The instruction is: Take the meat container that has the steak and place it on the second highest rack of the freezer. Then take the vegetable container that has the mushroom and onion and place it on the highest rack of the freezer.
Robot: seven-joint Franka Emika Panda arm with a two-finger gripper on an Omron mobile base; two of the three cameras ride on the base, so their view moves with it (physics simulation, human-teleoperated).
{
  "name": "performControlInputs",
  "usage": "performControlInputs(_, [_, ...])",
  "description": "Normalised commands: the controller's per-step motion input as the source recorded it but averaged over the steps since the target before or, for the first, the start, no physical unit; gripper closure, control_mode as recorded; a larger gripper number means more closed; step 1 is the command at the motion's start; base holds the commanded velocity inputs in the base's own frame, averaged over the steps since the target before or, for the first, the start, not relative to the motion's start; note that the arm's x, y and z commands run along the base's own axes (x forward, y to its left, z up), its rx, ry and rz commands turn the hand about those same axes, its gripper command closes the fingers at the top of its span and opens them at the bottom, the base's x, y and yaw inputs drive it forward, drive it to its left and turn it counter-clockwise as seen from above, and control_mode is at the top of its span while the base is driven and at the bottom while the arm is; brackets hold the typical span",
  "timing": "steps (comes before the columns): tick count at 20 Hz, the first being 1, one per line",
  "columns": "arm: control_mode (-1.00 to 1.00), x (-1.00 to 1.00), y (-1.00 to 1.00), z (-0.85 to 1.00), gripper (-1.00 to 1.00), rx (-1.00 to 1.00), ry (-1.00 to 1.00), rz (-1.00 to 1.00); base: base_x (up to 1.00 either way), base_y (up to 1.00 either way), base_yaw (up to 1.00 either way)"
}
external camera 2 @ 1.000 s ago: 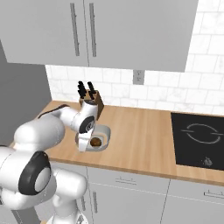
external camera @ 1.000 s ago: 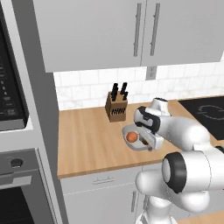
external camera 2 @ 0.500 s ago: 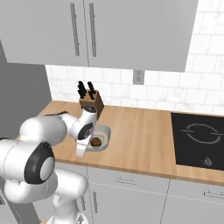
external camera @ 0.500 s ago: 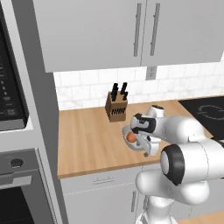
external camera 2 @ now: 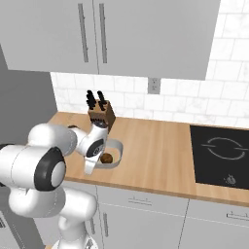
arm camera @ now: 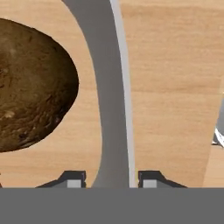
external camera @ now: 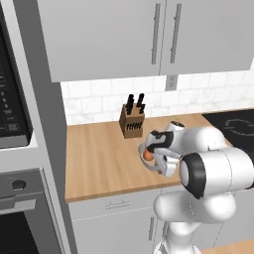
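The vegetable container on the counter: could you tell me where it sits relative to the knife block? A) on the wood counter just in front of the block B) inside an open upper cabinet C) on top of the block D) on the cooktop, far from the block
A: in the right base view the vegetable container rests on the wood counter just in front of the knife block, with the mushroom inside it.

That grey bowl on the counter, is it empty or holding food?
Holding food: the bowl contains a brown mushroom and an orange onion.
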Motion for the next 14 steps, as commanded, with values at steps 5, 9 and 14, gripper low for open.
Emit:
performControlInputs(5, [-1.00,0.00,0.00,-0.11,1.00,0.09,0.00,-0.02,0.00,0.00,0.00])
performControlInputs(9, [-1.00,-0.18,0.00,0.02,1.00,0.02,0.00,0.02,0.00,0.00,0.00])
performControlInputs(14, [-1.00,-0.39,0.06,0.47,1.00,-0.04,0.00,0.22,0.00,0.00,0.00])
